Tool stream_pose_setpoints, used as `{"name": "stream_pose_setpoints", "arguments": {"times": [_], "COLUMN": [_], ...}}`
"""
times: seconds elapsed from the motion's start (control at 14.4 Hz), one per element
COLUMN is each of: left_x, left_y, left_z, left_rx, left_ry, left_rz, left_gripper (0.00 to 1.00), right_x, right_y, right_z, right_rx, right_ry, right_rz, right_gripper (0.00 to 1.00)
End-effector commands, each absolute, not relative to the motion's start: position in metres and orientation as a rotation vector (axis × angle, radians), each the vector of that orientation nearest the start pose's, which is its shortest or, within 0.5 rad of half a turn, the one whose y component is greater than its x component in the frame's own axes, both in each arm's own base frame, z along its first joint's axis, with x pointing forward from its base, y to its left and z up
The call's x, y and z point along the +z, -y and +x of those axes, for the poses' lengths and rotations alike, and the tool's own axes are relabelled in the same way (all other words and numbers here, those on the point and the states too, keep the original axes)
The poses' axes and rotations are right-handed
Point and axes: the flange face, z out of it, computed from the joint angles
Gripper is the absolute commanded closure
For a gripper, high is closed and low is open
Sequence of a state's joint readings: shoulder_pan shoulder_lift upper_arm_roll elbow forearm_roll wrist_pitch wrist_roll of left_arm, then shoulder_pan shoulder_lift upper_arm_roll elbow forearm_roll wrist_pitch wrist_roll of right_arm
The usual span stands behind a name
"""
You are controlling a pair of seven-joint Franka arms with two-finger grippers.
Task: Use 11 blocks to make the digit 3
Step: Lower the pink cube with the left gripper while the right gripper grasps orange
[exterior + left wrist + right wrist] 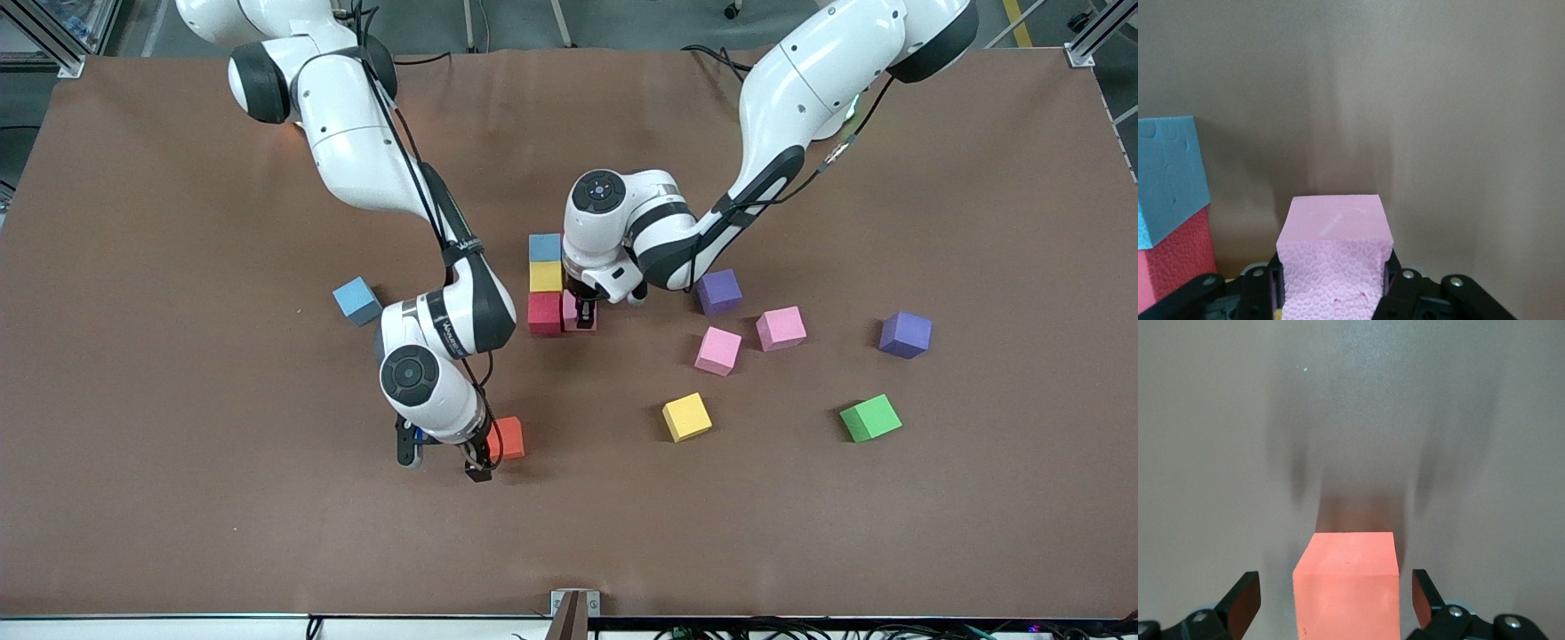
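Note:
My left gripper is shut on a pink block, low beside the red block. That red block ends a short row with a yellow block and a light blue block farther from the front camera. My right gripper is open, its fingers on either side of the orange block without touching it. Loose blocks lie about: light blue, purple, two pink, yellow.
A green cube and a second purple cube lie toward the left arm's end of the brown table. Both arms reach over the table's middle.

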State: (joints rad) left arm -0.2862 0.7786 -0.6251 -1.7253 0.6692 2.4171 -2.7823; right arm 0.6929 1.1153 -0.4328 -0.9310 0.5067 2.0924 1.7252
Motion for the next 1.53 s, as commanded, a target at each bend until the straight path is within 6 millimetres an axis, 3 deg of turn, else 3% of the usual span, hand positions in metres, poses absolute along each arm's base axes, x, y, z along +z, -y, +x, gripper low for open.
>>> {"name": "stream_pose_setpoints", "arguments": {"times": [0.0, 0.28, 0.42, 0.62, 0.69, 0.9, 1.25, 1.39, 1.46], "left_x": [0.205, 0.2, 0.199, 0.198, 0.199, 0.206, 0.262, 0.286, 0.3], "left_y": [0.51, 0.511, 0.511, 0.511, 0.511, 0.507, 0.497, 0.486, 0.476], "left_z": [0.446, 0.445, 0.444, 0.445, 0.445, 0.45, 0.457, 0.469, 0.479], "left_rx": [-0.015, -0.013, -0.011, -0.01, -0.011, -0.034, -0.206, -0.253, -0.255], "left_ry": [2.473, 2.462, 2.46, 2.46, 2.455, 2.443, 2.344, 2.28, 2.284], "left_rz": [-2.16, -2.168, -2.17, -2.178, -2.186, -2.206, -2.284, -2.336, -2.35], "left_gripper": [0.8, 0.74, 0.67, 0.23, 0.0, 0.0, 0.0, 0.0, 0.0], "right_x": [0.223, 0.215, 0.207, 0.203, 0.202, 0.2, 0.204, 0.206, 0.207], "right_y": [-0.368, -0.374, -0.379, -0.385, -0.386, -0.38, -0.381, -0.381, -0.382], "right_z": [0.715, 0.711, 0.706, 0.7, 0.699, 0.698, 0.697, 0.697, 0.697], "right_rx": [0.014, 0.052, 0.074, 0.12, 0.134, 0.165, 0.181, 0.178, 0.177], "right_ry": [-1.989, -1.988, -1.988, -2.019, -2.022, -2.046, -2.046, -2.044, -2.035], "right_rz": [-2.225, -2.228, -2.235, -2.229, -2.235, -2.253, -2.272, -2.27, -2.279], "right_gripper": [0.0, 0.0, 0.0, 0.0, 0.0, 0.01, 0.06, 0.22, 0.39]}}
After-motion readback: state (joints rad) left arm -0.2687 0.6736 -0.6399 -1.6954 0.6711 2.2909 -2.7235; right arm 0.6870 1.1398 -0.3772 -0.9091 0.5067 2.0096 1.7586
